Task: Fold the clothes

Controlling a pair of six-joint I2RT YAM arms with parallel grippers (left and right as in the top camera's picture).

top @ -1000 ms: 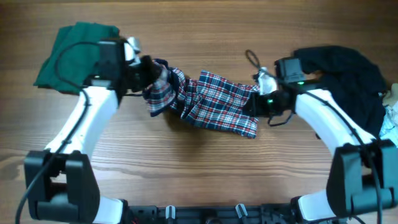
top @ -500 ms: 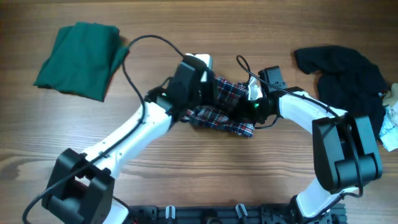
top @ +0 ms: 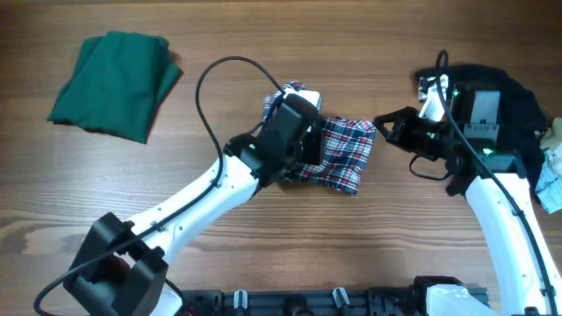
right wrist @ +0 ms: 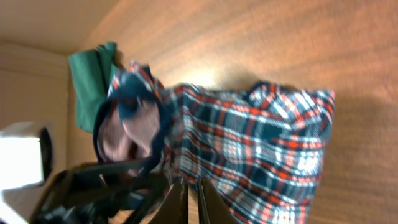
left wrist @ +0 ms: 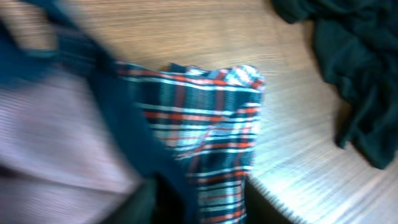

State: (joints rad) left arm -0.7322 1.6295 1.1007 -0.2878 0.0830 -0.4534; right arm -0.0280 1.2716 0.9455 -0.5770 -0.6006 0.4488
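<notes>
The red, navy and white plaid shirt (top: 342,149) lies bunched at the table's middle. My left gripper (top: 303,145) is over its left part; in the left wrist view (left wrist: 199,205) plaid cloth (left wrist: 214,130) sits between the two dark fingers, with the shirt's pale inside blurred at the left. My right gripper (top: 384,123) is just right of the shirt and apart from it. In the right wrist view (right wrist: 191,199) its fingers are together and empty, with the shirt (right wrist: 261,143) ahead. A dark green garment (top: 114,75) lies at the far left and a black garment (top: 505,101) at the far right.
Small pale pieces (top: 551,154) lie at the right edge beside the black garment. The black garment also shows in the left wrist view (left wrist: 354,68). The left arm's cable (top: 206,88) loops above the table left of the shirt.
My left gripper has carried the shirt's left part to the right, over the rest. My right gripper has let go of the shirt and drawn back to the right.
</notes>
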